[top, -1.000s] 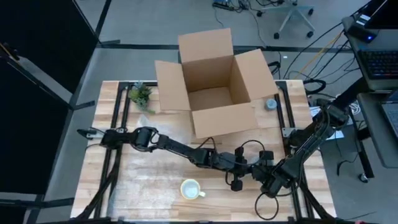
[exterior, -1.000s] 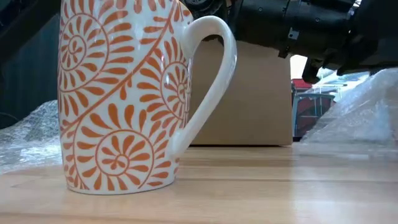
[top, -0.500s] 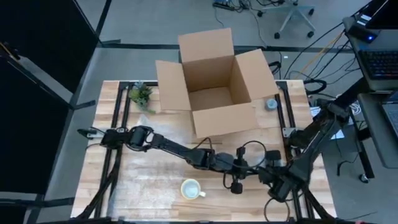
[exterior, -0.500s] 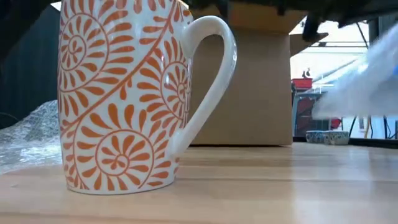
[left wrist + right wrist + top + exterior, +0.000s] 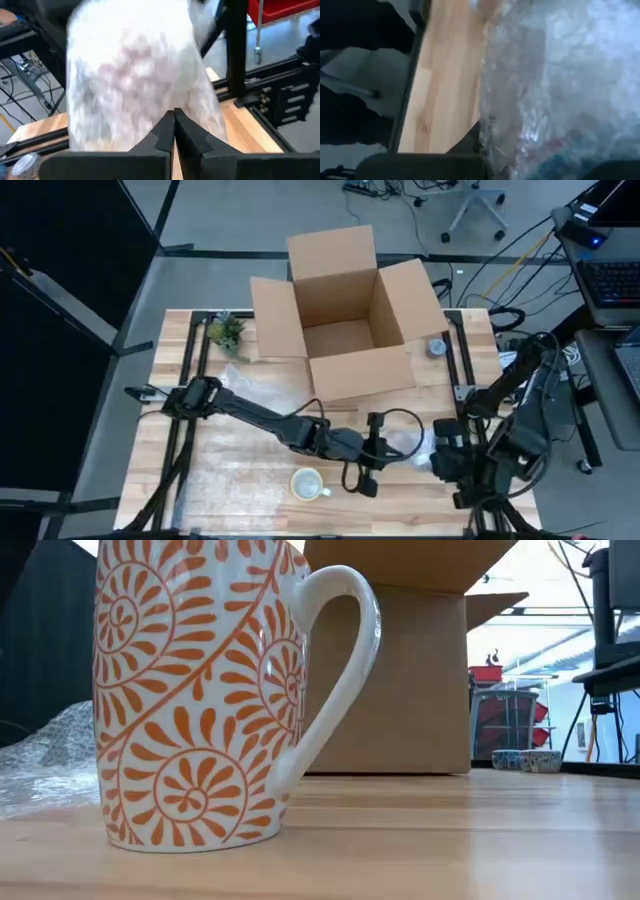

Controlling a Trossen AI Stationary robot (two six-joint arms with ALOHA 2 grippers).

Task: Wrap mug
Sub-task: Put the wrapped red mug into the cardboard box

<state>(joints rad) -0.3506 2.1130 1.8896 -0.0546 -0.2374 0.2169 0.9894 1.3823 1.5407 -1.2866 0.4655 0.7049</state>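
A white mug (image 5: 308, 483) with an orange leaf pattern (image 5: 200, 690) stands upright on its base near the table's front edge, handle toward the right. A clear sheet of bubble wrap (image 5: 414, 443) is raised between my two grippers, right of the mug. Another sheet lies on the table at the left. My left gripper (image 5: 174, 120) is shut and empty. My right gripper (image 5: 447, 460) is at the sheet's right side, with wrap (image 5: 560, 85) filling its wrist view. My left gripper has nothing between its two shut fingers, and the sheet spreads out beyond the fingertips, clear of the table there. My right gripper holds the wrap's right part (image 5: 520, 130); the sheet itself covers the fingers, so the place of contact stays hidden.
An open cardboard box (image 5: 345, 320) stands at the back middle. A small plant (image 5: 225, 332) sits at the back left and a roll of tape (image 5: 437, 347) at the back right. Bubble wrap (image 5: 220, 470) lies left of the mug.
Both grippers have risen, out of the top of the low view. The right sheet of bubble wrap has been lifted off the table and out of that view. My right gripper has gone toward the table's right and near edges. The mug has stayed put.
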